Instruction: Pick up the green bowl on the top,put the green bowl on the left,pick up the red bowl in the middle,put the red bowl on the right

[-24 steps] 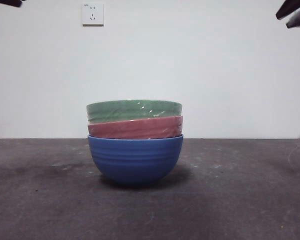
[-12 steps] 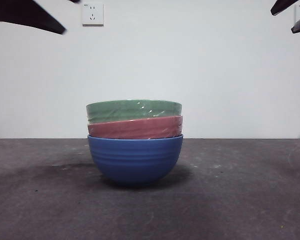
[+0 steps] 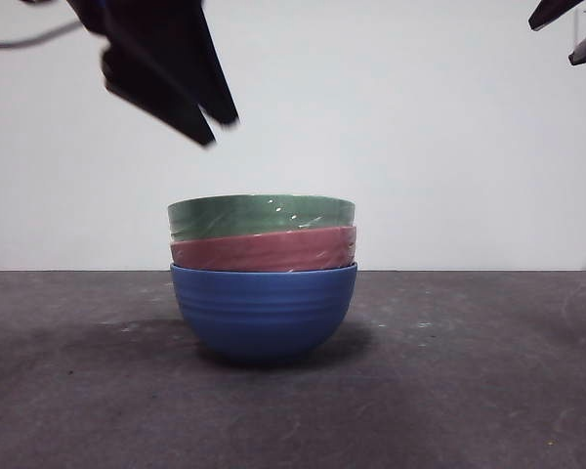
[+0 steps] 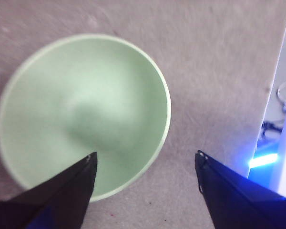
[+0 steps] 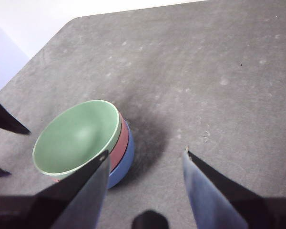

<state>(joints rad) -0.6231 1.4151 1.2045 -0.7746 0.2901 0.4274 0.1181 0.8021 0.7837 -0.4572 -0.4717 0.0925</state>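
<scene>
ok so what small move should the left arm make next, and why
Probably lower the left pincer straight down so one jaw goes inside the green bowl and the other outside its rim. The jaws are open, and it hangs above the stack with nothing held. The green bowl sits on top of the red bowl, untouched. The right pincer waits off to the side.

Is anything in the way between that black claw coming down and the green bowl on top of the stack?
Nothing visible. The left tool hangs open above the green bowl, with only air between them.
</scene>
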